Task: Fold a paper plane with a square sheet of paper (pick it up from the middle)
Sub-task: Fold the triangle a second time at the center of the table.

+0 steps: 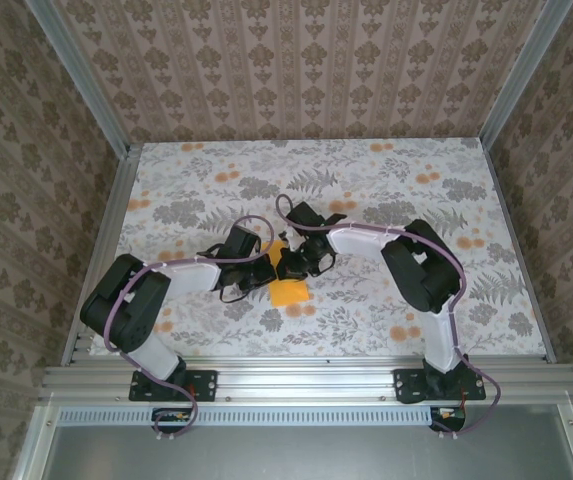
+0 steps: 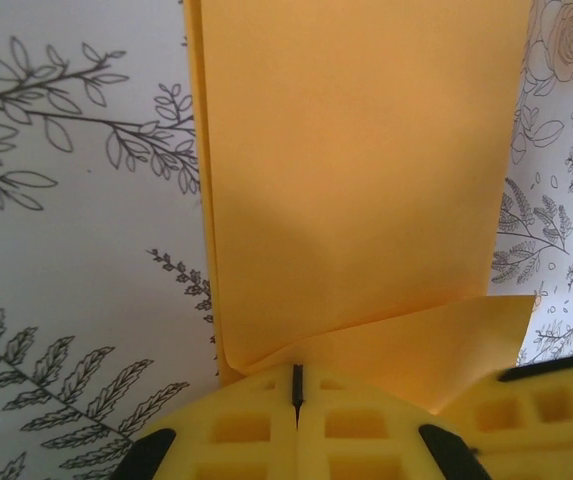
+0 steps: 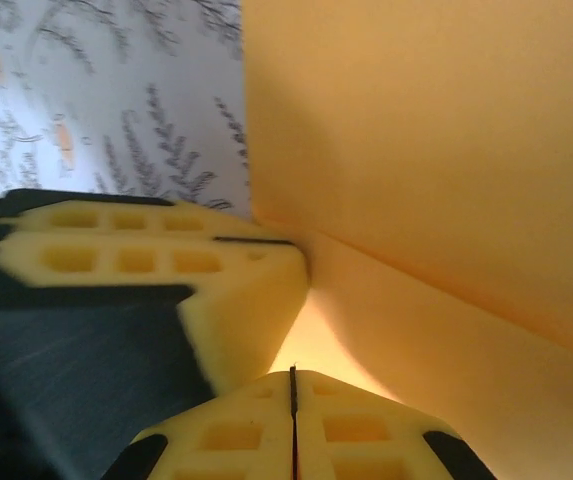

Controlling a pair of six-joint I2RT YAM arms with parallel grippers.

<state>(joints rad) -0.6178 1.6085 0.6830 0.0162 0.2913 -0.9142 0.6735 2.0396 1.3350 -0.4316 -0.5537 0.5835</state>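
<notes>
Left gripper (image 2: 296, 395): jaws pressed together on the left edge of the sheet of paper (image 2: 356, 180), at a turned-up flap, presumably to pin the crease.
Right gripper (image 3: 293, 395): jaws likewise closed, tips at the fold. It seems to pinch the same sheet from the opposite side to steady it.
Sheet of paper: orange, partly folded, held between both grippers over the middle of the table (image 1: 216, 180). Folding judged early; no dart shape yet.
</notes>
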